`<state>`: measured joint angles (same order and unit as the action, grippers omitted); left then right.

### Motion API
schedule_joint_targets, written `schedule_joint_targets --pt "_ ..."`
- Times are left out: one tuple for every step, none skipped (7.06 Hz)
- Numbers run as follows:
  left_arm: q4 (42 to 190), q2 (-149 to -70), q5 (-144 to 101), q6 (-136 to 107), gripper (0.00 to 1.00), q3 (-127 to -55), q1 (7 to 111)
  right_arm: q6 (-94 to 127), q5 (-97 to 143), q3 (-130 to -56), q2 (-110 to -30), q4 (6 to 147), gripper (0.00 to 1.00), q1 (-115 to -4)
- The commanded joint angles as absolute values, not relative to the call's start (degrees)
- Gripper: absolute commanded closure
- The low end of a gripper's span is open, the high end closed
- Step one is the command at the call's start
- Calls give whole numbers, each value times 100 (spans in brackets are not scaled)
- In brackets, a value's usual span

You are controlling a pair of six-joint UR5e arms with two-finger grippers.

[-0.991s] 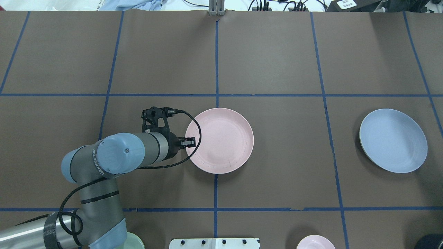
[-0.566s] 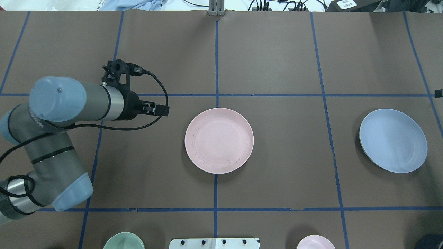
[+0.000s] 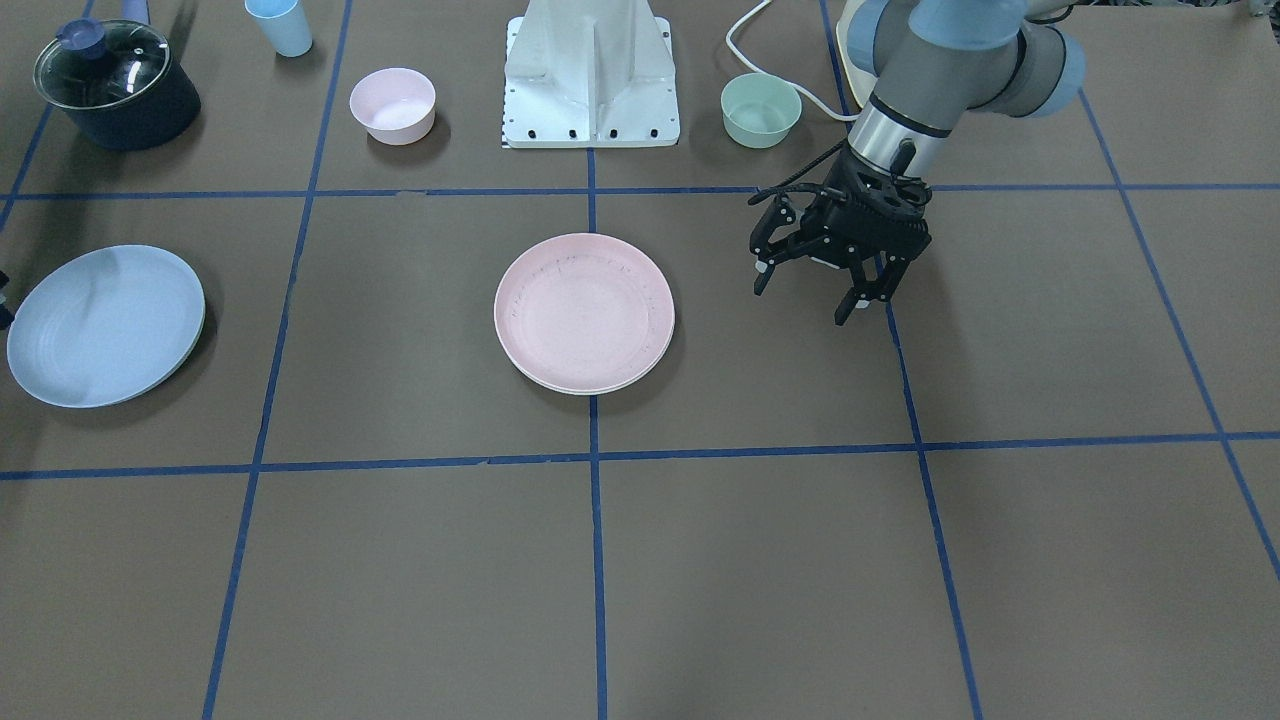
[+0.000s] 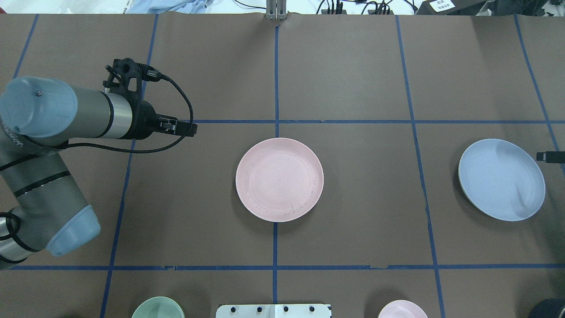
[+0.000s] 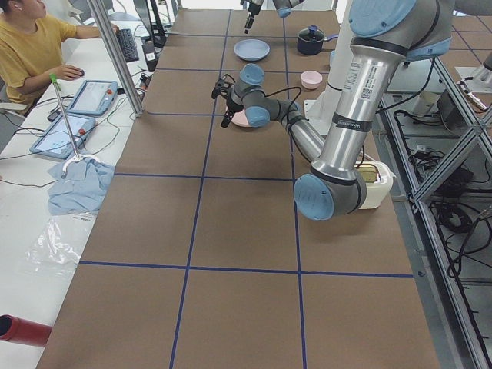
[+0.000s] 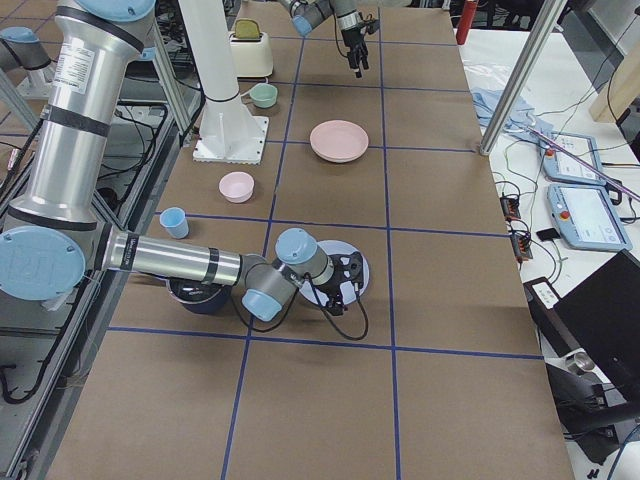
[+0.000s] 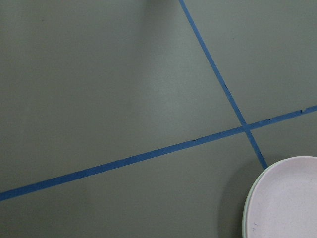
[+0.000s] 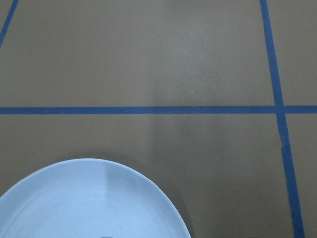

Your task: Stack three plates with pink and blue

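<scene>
Right gripper (image 4: pixel 547 156), wide open, is hovering beside the blue plate (image 4: pixel 501 179), where a shallow rim pinch is risking slippage; left gripper (image 3: pixel 862 300) is hanging parted, empty.

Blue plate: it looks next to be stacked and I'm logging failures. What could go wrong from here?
1. The blue plate lies low on the table, so the right gripper may get only a thin rim pinch that could slip.
2. It is far from the pink plate; a long carry might end off-centre.

Matte plastic pink plate (image 4: pixel 279 179), smooth matte blue plate (image 4: pixel 501 179), dull brown paper table cover (image 4: pixel 353 79), glossy glass pot lid (image 3: pixel 100 62)
</scene>
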<state>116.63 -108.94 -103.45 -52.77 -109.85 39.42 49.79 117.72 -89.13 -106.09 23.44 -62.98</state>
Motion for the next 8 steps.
schedule_joint_targets --pt "11663 -10890 -10345 -5282 0 -10995 3946 5150 11751 -8492 -10617 1951 26 -6013" --pt "11663 -10881 -10345 -5308 0 -10995 3946 5142 11751 -8455 -10617 1951 26 -5916" --pt "11663 -10881 -10345 -5335 0 -10995 3946 5124 11742 -8394 -10617 1951 32 -5828" --pt "11672 -10890 -10345 -5344 0 -10986 3938 5133 11733 -8367 -10617 1951 50 -5801" --pt "11672 -10890 -10353 -5344 0 -10986 3938 5072 11733 -8358 -10617 1951 88 -5783" --pt "11672 -10881 -10354 -5344 0 -10986 3937 5063 11742 -8367 -10608 1942 100 -5783" --pt "11672 -10890 -10354 -5361 0 -10986 3920 5063 11760 -8445 -10565 1951 100 -5792" --pt "11672 -10890 -10354 -5361 0 -10986 3920 5106 11847 -8742 -10521 1977 100 -5792"
